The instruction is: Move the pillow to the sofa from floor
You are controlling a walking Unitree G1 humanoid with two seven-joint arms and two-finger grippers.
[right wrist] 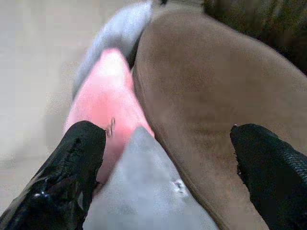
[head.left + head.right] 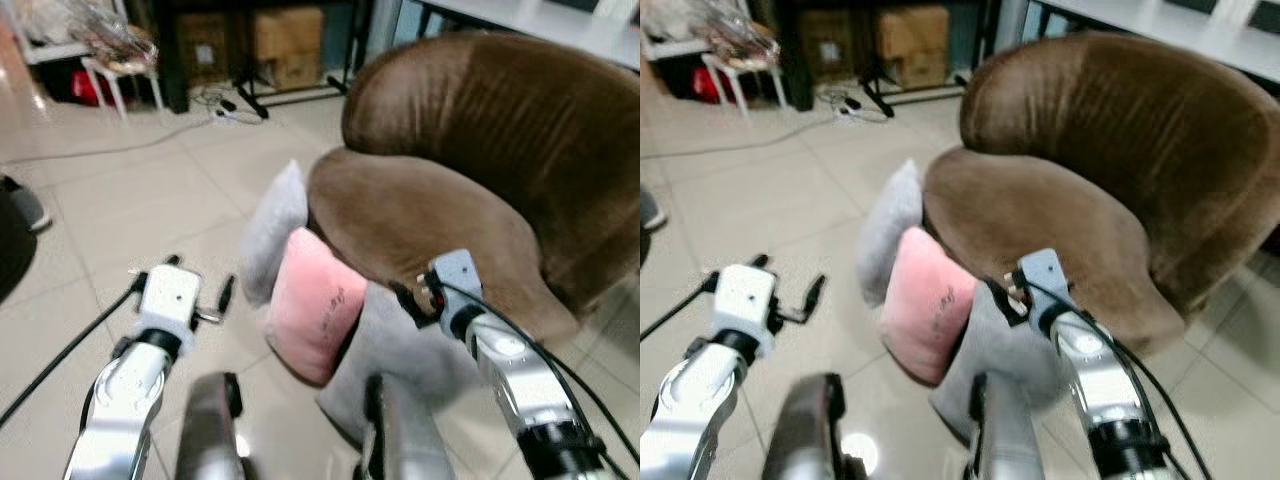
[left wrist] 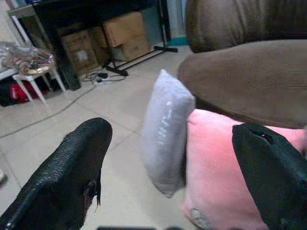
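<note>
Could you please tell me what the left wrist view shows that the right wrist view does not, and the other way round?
Left wrist view alone: brown cardboard boxes under a dark shelf, a small white table, cables on the tiled floor.

Right wrist view alone: a second grey cushion close below the open right claw.

Both: the soft pink pillow, the pale grey pillow beside it, and the brown velvet sofa.

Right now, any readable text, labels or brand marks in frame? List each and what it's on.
None can be read.
Pink pillow: a short dark print on its face, too blurred to read.
Cardboard boxes: a pale label on one, too small to read.
</note>
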